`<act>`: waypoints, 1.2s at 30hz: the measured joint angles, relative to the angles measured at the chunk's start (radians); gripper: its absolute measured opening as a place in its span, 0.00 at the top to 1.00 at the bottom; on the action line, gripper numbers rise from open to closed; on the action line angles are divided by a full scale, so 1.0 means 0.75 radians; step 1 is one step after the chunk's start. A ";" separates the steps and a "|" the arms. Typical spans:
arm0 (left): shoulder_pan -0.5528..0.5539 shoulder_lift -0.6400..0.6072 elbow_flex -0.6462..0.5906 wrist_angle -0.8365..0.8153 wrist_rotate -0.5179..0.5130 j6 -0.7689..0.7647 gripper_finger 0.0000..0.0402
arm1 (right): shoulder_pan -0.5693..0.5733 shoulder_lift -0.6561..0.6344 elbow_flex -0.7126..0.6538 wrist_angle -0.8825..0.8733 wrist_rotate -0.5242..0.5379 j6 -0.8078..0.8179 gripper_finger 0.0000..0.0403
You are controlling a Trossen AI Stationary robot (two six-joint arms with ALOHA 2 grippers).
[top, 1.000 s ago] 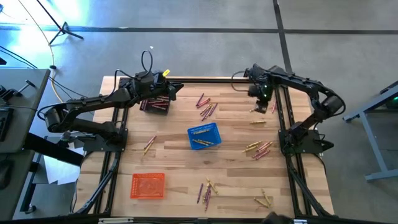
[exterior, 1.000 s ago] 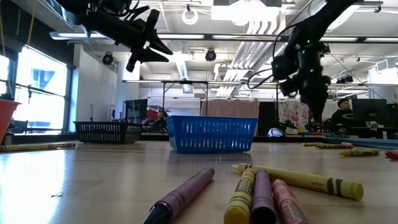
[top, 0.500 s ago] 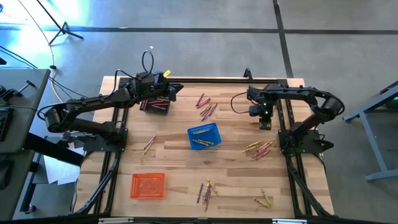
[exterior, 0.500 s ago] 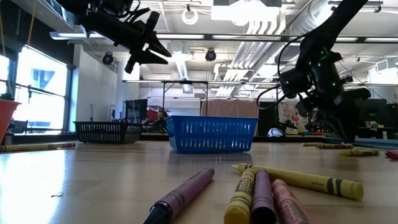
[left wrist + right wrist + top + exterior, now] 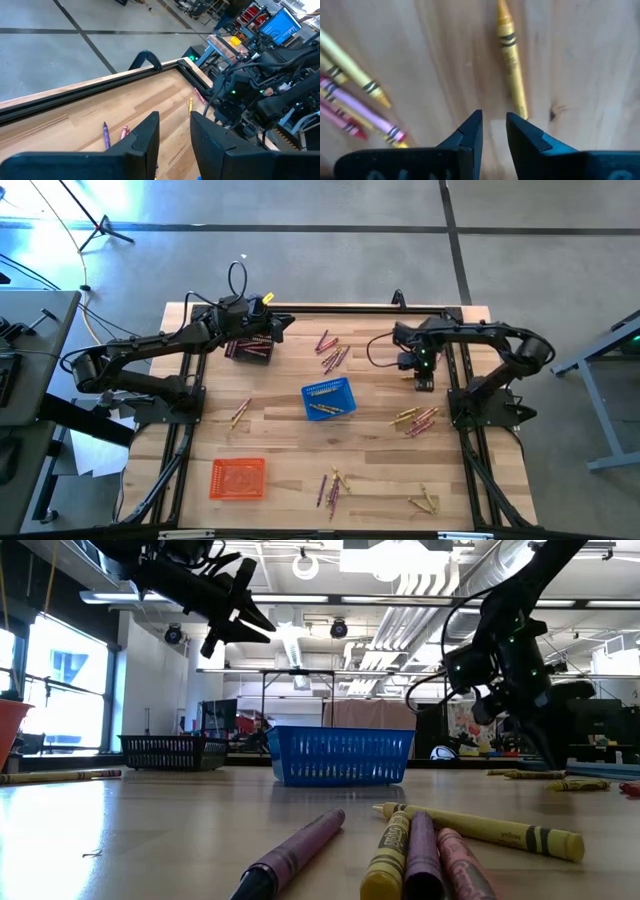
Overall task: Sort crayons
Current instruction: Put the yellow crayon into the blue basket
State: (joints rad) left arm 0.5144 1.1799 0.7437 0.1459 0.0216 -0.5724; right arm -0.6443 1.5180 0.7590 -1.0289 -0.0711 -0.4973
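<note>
Nearest along the table's front edge, a few crayons (image 5: pixel 330 486) lie loose in the middle, with another small bunch (image 5: pixel 423 502) to the right and the orange basket (image 5: pixel 238 478) to the left. Further in, the blue basket (image 5: pixel 328 399) sits mid-table with yellow crayons inside; a couple of crayons lie to its left and a mixed cluster (image 5: pixel 416 419) to its right. Just beyond that cluster the right gripper (image 5: pixel 493 131) points down low over the wood, its fingers a narrow gap apart and holding nothing, with a yellow crayon (image 5: pixel 511 64) lying just ahead of the tips. Toward the far edge, purple and pink crayons (image 5: pixel 331 350) are scattered, and the left gripper (image 5: pixel 174 131) hangs in the air above the black basket (image 5: pixel 250 347), fingers slightly parted and empty.
</note>
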 joint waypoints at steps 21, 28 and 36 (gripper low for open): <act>0.000 0.000 0.000 0.001 0.000 -0.001 0.76 | 0.049 -0.029 -0.059 0.252 -0.007 0.004 0.82; 0.000 0.000 0.000 0.000 0.000 0.000 0.76 | 0.049 -0.041 -0.156 0.337 0.002 0.004 0.82; 0.000 0.000 0.000 -0.001 0.000 0.000 0.76 | 0.050 -0.029 -0.129 0.302 -0.001 0.000 0.98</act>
State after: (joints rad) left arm 0.5144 1.1797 0.7437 0.1455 0.0216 -0.5724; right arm -0.6067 1.4964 0.6622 -0.8027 -0.0719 -0.4973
